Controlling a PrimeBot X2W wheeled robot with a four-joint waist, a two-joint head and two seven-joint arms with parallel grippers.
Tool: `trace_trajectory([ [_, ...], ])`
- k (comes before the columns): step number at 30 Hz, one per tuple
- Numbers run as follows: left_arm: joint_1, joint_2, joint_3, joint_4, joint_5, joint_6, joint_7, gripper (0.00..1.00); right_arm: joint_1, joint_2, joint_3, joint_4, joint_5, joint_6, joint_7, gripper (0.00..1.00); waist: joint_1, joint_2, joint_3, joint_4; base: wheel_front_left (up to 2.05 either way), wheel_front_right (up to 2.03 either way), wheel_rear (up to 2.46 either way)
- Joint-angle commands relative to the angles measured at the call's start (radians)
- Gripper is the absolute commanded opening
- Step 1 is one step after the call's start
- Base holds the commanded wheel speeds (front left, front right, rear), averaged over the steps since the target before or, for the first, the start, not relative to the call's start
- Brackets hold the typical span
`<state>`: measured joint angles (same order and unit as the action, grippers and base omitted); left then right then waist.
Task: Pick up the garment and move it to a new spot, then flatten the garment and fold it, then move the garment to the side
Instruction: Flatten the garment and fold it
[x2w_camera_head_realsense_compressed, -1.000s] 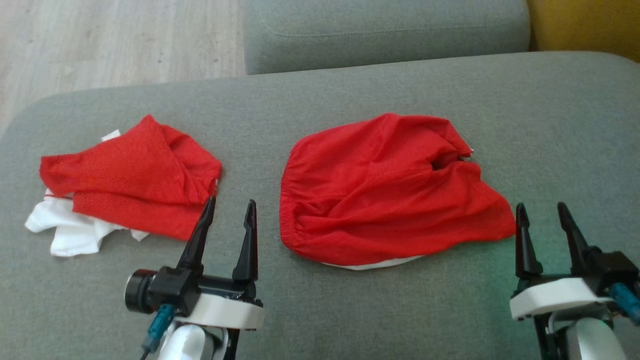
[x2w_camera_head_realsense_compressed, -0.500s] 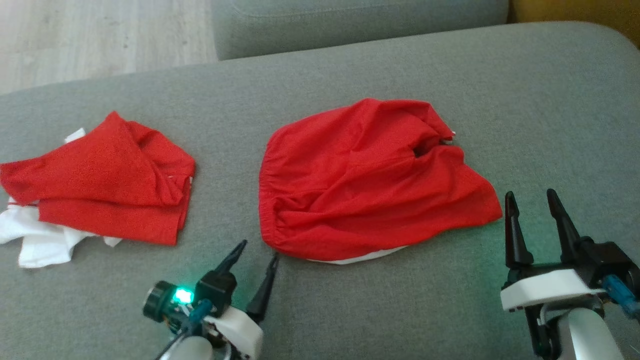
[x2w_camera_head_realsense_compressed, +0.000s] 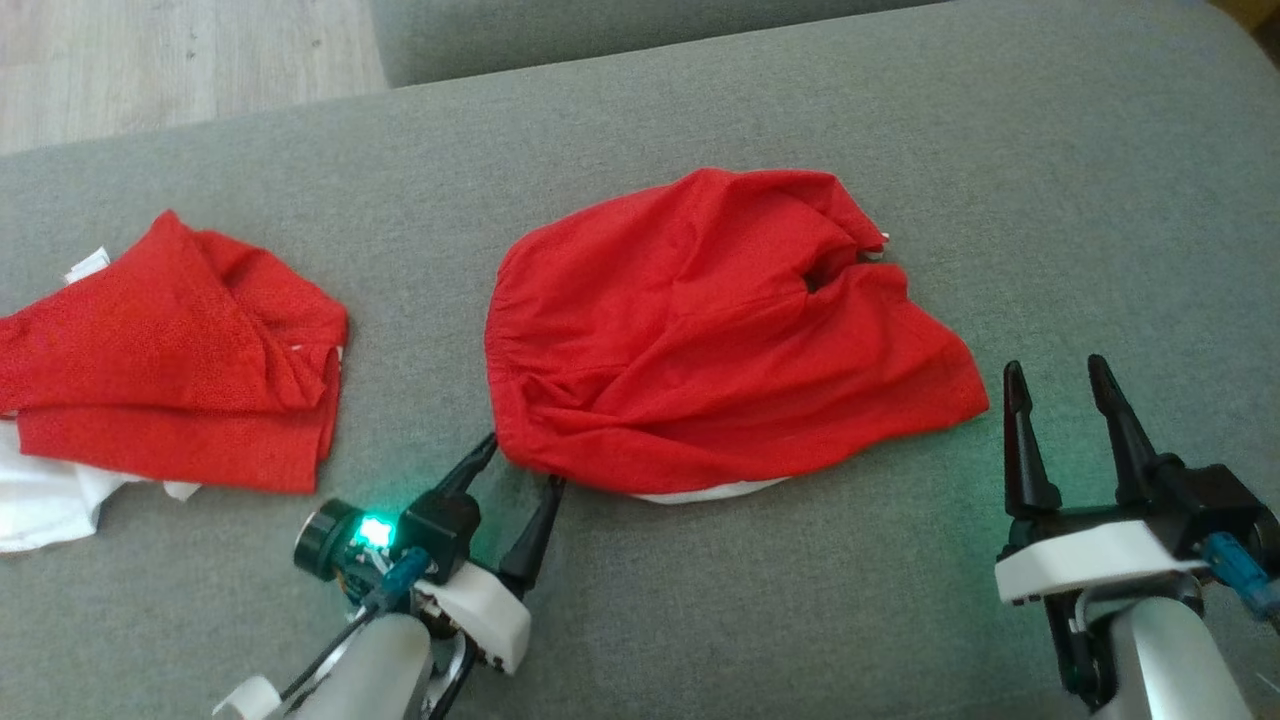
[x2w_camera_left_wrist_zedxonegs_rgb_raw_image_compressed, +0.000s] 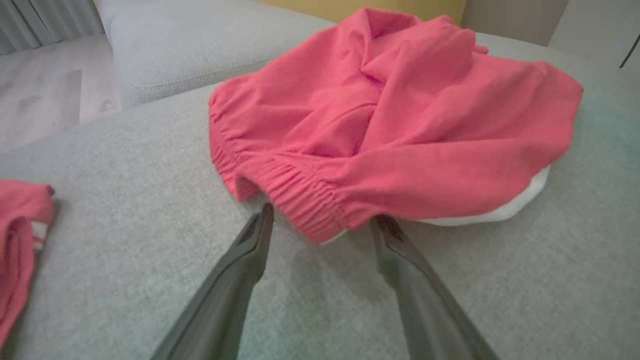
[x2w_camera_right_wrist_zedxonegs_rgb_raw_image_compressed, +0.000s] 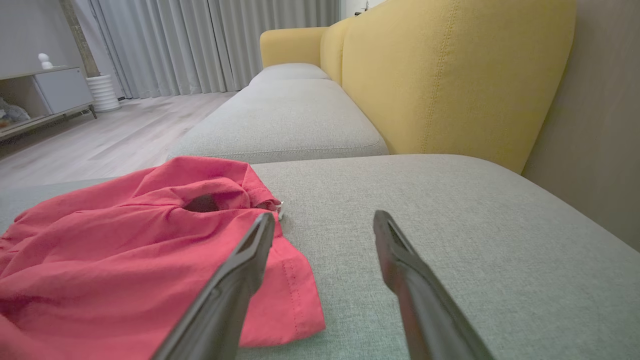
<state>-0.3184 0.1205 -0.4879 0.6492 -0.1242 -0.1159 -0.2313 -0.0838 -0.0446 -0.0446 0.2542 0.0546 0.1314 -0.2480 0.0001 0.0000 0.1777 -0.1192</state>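
Right, left gripper (x2w_camera_head_realsense_compressed: 524, 462): jaws apart, empty, low over the cushion (x2w_camera_head_realsense_compressed: 700, 600), tips straddling the waistband (x2w_camera_left_wrist_zedxonegs_rgb_raw_image_compressed: 305, 200) corner of the garment (x2w_camera_head_realsense_compressed: 720, 330). Right gripper (x2w_camera_head_realsense_compressed: 1056, 365): also apart, empty, just beside the hem corner (x2w_camera_right_wrist_zedxonegs_rgb_raw_image_compressed: 295, 300). Garment lies crumpled mid-cushion, with a white layer (x2w_camera_head_realsense_compressed: 700, 492) showing under the near edge. I'd push my left in until the elastic sits deep between the fingers, pinch every layer, then lift straight. Keep clear of the pile (x2w_camera_head_realsense_compressed: 170, 350) further left.
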Motion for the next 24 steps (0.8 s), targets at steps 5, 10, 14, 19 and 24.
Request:
trace_trajectory([
  [5, -0.05, 0.011, 0.023, -0.037, -0.014, -0.006, -0.025, 1.0, -0.034, -0.006, 0.022, -0.031, 0.011, -0.001, -0.014, 1.0, -0.0001, 0.0, 0.001, -0.005, 0.0, 0.0, 0.0],
  [10, -0.047, 0.013, 0.018, -0.048, -0.022, -0.008, -0.029, 1.0, -0.035, -0.006, 0.023, -0.026, 0.013, -0.001, -0.014, 1.0, -0.0001, 0.0, -0.001, -0.006, 0.0, 0.0, 0.0],
  [14, -0.048, 0.016, 0.001, -0.06, -0.031, -0.011, -0.03, 0.0, -0.037, -0.006, 0.023, -0.024, 0.015, -0.001, -0.014, 1.0, -0.0001, 0.0, 0.0, -0.004, 0.0, 0.0, 0.0],
  [19, -0.045, 0.027, -0.009, -0.078, -0.042, -0.012, -0.03, 0.0, -0.036, -0.006, 0.021, -0.016, 0.011, -0.001, -0.014, 1.0, -0.0001, 0.0, -0.004, 0.002, 0.0, 0.0, 0.0],
  [24, -0.034, 0.041, 0.008, -0.115, -0.048, -0.006, -0.03, 0.0, -0.034, -0.006, 0.008, 0.033, -0.01, -0.001, -0.009, 1.0, -0.0001, 0.0, -0.019, 0.018, 0.0, 0.0, 0.0],
])
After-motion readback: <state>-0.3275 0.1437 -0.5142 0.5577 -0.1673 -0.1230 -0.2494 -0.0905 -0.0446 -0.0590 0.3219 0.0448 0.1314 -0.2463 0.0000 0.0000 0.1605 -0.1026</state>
